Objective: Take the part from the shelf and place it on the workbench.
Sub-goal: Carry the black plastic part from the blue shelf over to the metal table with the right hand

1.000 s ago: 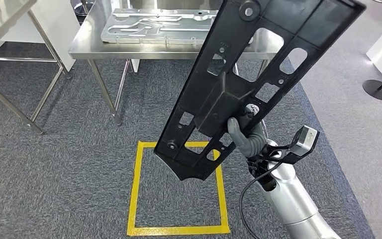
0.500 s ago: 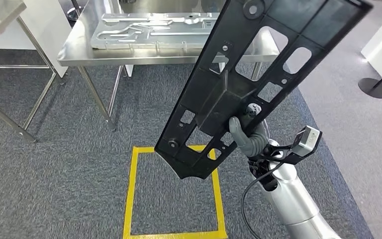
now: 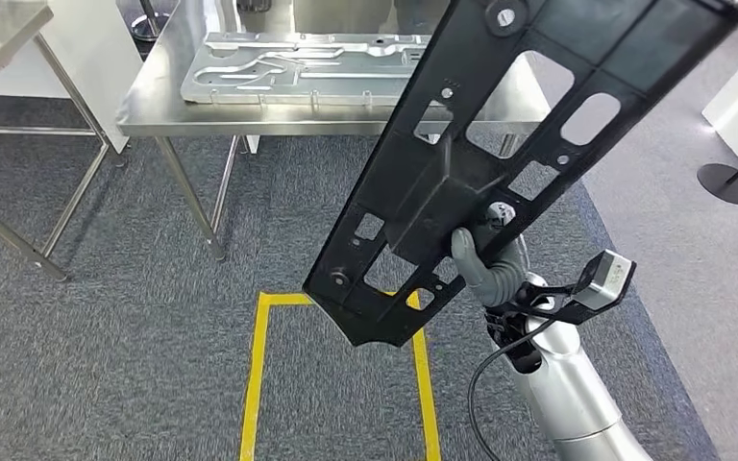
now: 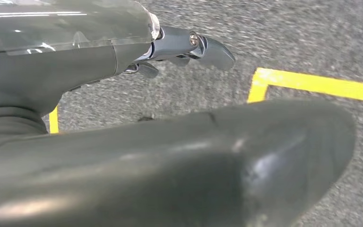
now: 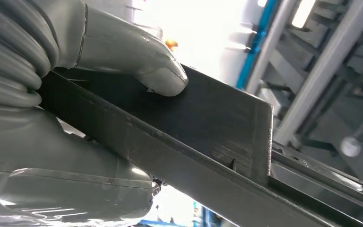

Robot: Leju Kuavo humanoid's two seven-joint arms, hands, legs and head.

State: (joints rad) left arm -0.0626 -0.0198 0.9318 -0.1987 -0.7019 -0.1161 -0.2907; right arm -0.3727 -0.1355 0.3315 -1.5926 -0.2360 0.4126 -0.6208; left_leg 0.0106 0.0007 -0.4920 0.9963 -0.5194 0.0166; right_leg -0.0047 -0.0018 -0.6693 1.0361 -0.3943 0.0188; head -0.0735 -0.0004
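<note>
1. Part [image 3: 500, 144]: long black perforated panel, carried tilted from lower centre of the head frame up to the upper right corner. Held well above the carpet, likely to keep the long end from dragging and to bring it in above the worktop edge. Top end cut off by the frame; full length not visible.

2. Worktop [image 3: 154, 101]: steel surface across the upper left and upper centre of the head frame, legs running down to the carpet. Far side cut off at the top edge; right portion hidden behind the part. Apparent destination, not yet reached.

3. Silver plate [image 3: 298, 67]: flat metal plate with slots, lying on the worktop at upper centre. Right end hidden by the part, so free room for setting down hard to judge.

4. Yellow floor square [image 3: 255, 384]: taped outline at lower centre, probably a standing mark before the worktop. Lower side cut off; upper right corner hidden by the part.

5. Right robot hand [image 3: 485, 264]: clamped on the part near its middle rib, right of centre in the head frame, probably gripping near the balance point. Thumb [image 5: 137, 54] pressed flat on the black face in the wrist frame; remaining fingers hidden behind the panel.

6. Left robot hand [image 4: 189, 47]: hanging over carpet, nothing held, fingers extended; picture blurred and partly blocked by a dark body part.
</note>
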